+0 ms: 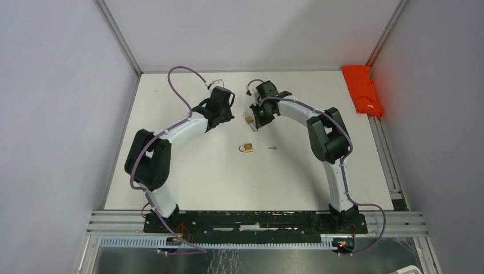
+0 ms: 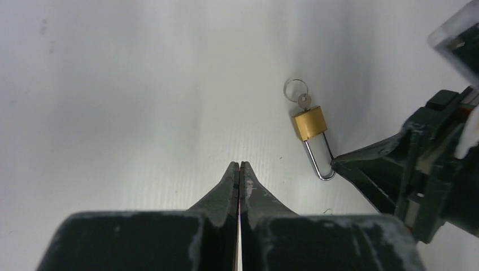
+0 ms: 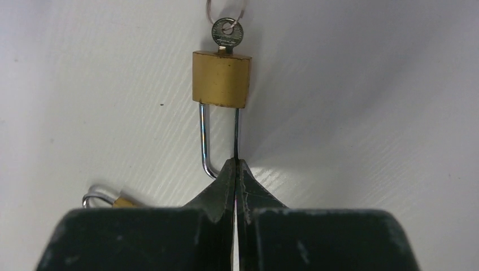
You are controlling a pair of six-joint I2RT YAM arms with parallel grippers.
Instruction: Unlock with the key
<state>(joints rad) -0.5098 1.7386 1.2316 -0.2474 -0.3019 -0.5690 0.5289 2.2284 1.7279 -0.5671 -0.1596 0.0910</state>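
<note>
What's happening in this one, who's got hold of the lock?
The right gripper has its jaws pinched shut on the shackle of a brass padlock lying on the table, with a key in its keyhole. The left gripper is close by, jaws shut and empty, not touching the key. A second padlock and a loose key lie untouched nearer the arm bases.

An orange folded fabric item (image 1: 362,89) is located at the far right corner of the white worktop (image 1: 217,177), over its aluminium side rail (image 1: 383,154).
</note>
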